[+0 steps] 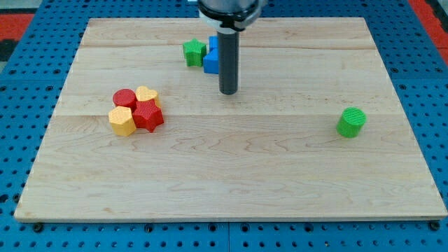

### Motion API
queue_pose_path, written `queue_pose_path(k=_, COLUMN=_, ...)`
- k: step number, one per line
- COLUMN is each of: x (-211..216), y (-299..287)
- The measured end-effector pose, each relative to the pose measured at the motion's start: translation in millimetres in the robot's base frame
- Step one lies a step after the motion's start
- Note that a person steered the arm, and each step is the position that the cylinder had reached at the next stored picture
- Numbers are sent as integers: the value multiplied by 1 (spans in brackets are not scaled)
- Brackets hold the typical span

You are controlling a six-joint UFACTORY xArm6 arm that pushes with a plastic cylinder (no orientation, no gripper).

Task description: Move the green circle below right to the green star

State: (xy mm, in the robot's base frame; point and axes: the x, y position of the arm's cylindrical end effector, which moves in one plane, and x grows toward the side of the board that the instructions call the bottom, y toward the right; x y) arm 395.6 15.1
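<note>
We see a pale wooden counter (231, 175) filling most of the view, lying on a blue pegboard surface (21, 42) that frames it on all sides. Our dark rod comes down from the far edge near the middle, and my tip (228, 92) rests on the wood just right of a blue block (213, 57), whose shape the rod partly hides. We carry no gripper, only this rod, so there is nothing to stand apart or together. Toward the left sits a tight cluster of four touching blocks: a red star-like block (148, 115) at the near right, a yellow hexagon-like block (122, 120) at the near left, a red cylinder (124, 98) at the far left, and a yellow heart (146, 94) at the far right. The green circle (351, 122) stands alone at the right, well apart from everything, and well to the right of my tip. The green star (194, 51) sits at the far side, touching the blue block's left.
</note>
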Motion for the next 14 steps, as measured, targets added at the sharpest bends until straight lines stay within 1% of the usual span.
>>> queue_pose_path(k=1, x=27, y=62)
queue_pose_path(k=3, x=16, y=239)
queue_pose_path(k=4, x=53, y=311)
queue_pose_path(k=5, x=97, y=300)
queue_pose_path(k=6, x=89, y=241)
queue_pose_path(k=7, x=40, y=171)
queue_pose_path(k=8, x=6, y=117)
queue_pose_path(k=9, x=26, y=151)
queue_pose_path(k=10, x=56, y=215)
queue_pose_path(k=11, x=84, y=209)
queue_pose_path(k=12, x=94, y=139)
queue_pose_path(k=13, x=56, y=70)
queue_pose_path(k=14, x=32, y=33)
